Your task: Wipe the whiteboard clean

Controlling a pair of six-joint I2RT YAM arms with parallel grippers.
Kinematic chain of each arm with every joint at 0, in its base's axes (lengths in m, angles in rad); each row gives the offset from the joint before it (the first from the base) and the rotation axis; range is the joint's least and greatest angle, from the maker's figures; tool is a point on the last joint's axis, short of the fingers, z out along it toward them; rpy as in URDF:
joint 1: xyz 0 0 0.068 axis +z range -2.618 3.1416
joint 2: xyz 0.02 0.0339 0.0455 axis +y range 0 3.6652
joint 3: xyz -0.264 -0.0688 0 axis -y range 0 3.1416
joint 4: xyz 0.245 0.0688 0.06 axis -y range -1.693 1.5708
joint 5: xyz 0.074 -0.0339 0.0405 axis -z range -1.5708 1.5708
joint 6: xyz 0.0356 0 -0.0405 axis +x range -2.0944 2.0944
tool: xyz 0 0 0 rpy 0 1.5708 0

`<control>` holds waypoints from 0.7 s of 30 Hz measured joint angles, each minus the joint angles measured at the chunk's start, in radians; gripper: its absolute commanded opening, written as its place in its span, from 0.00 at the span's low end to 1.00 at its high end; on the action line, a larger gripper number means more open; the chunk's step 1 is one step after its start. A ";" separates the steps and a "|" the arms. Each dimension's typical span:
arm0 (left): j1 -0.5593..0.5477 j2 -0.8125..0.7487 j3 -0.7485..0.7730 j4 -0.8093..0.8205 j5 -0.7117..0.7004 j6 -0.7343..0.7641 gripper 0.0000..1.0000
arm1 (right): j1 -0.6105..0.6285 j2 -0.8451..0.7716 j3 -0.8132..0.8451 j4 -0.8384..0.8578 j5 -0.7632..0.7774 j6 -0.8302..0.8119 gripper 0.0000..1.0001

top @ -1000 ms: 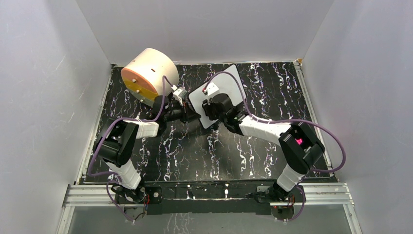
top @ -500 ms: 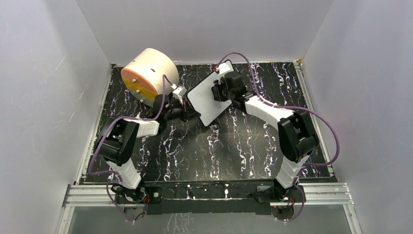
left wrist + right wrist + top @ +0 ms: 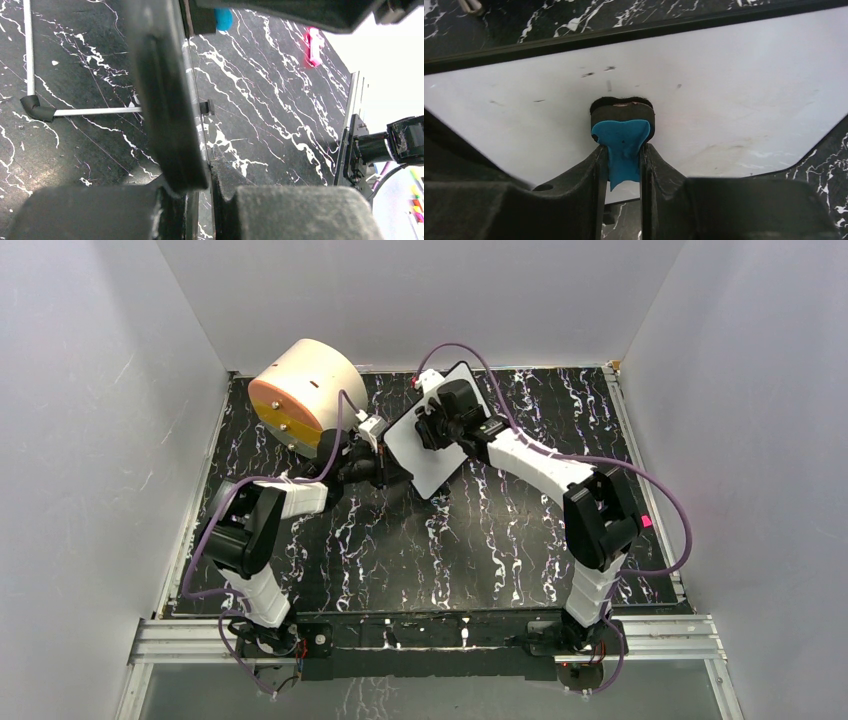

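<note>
The whiteboard (image 3: pixel 428 462) is a small white board with a black edge, held tilted above the black marbled table. My left gripper (image 3: pixel 385 466) is shut on its left edge; the left wrist view shows the board edge-on (image 3: pixel 192 95) between the fingers (image 3: pixel 172 125). My right gripper (image 3: pixel 440 426) is shut on a blue eraser (image 3: pixel 622 146), whose black felt pad (image 3: pixel 622 108) presses on the board face (image 3: pixel 734 85). A few faint dark specks (image 3: pixel 596 73) show on the board above the pad. A bit of the eraser's blue (image 3: pixel 223 19) shows in the left wrist view.
A large cream cylinder with an orange face (image 3: pixel 300 395) stands at the back left, close behind the left arm. White walls enclose the table on three sides. A metal rail (image 3: pixel 430 635) runs along the near edge.
My right gripper swept the eraser from the board's near end up to about its middle, then back a little leftward. The left gripper kept hold of the board's edge.
</note>
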 measured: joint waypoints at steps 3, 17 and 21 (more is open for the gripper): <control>0.002 0.003 0.021 -0.040 0.019 0.027 0.00 | 0.025 -0.010 0.000 -0.023 0.004 -0.007 0.10; -0.028 0.002 0.003 -0.001 0.044 -0.023 0.49 | 0.024 -0.052 0.018 -0.088 0.041 0.062 0.11; -0.044 0.003 -0.008 0.069 0.012 -0.095 0.50 | 0.016 -0.140 -0.040 -0.079 0.066 0.113 0.12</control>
